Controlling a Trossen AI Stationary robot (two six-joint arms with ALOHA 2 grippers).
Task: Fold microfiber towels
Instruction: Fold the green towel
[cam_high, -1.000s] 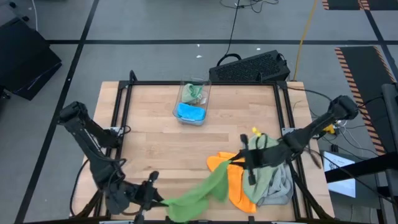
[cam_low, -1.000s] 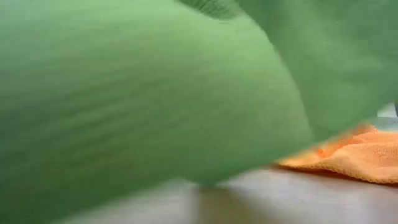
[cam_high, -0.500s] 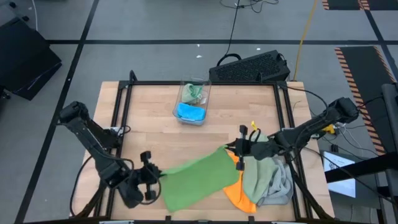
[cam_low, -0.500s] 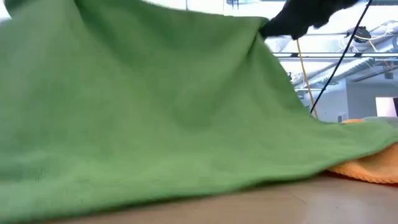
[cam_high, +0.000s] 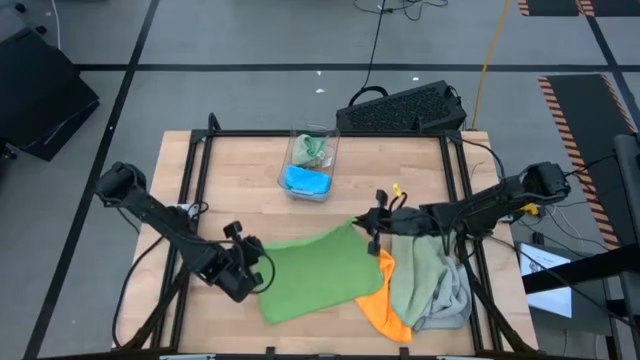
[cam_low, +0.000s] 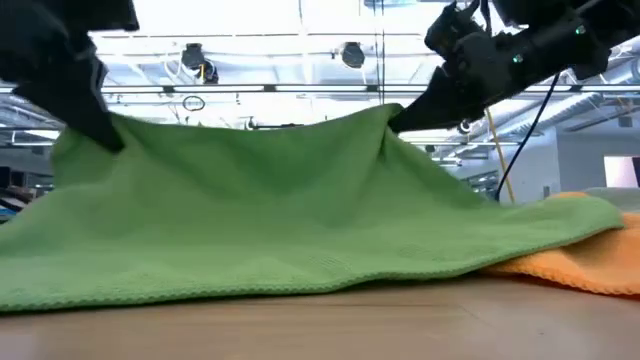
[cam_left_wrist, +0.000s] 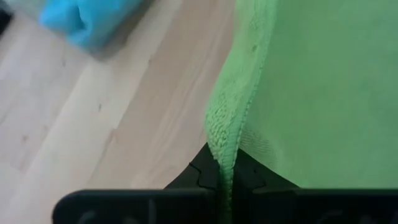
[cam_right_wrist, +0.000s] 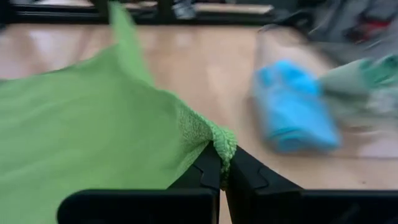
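Green towel (cam_high: 315, 275) lies spread across the near middle of the wooden surface (cam_high: 240, 205), its two far corners lifted. Left tool (cam_high: 256, 268) is clamped on the left corner; right tool (cam_high: 366, 224) is clamped on the right corner. Beneath its right edge lies an orange towel (cam_high: 380, 305), with a sage towel (cam_high: 418, 280) and a grey towel (cam_high: 455, 300) to the right. A clear bin (cam_high: 310, 165) at the far middle holds a blue towel (cam_high: 306, 181).

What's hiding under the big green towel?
The orange towel pokes out from under the bright green towel, on the wooden table. Anything else beneath stays covered.
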